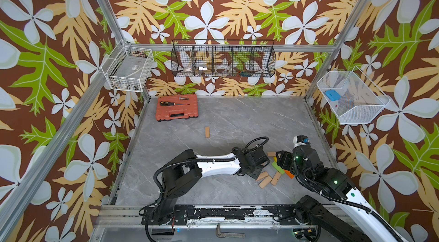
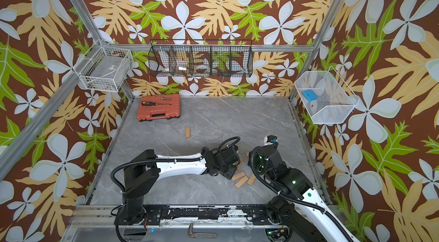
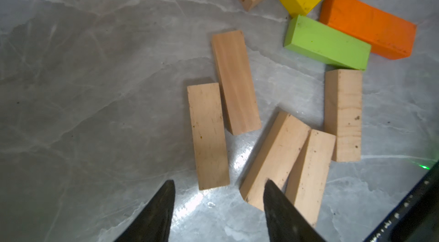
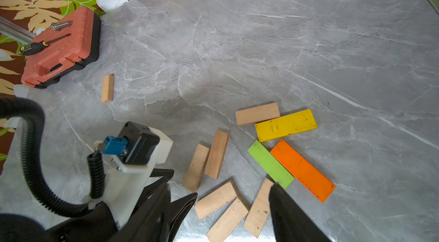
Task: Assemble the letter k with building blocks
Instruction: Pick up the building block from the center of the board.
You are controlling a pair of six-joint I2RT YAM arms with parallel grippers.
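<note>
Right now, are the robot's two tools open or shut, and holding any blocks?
Left tool: open, holding nothing.
Right tool: open, holding nothing.

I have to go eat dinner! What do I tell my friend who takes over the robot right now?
Left gripper: open, empty, over the pile's plain blocks.
Right gripper: open, empty, over the same pile.
Blocks: six plain blocks, the yellow block, green block and orange block lie scattered together on the robot's right side. A lone plain block lies apart, mid-table.
Done: no K shape yet.
Left: build the stem and both slanted arms.
</note>
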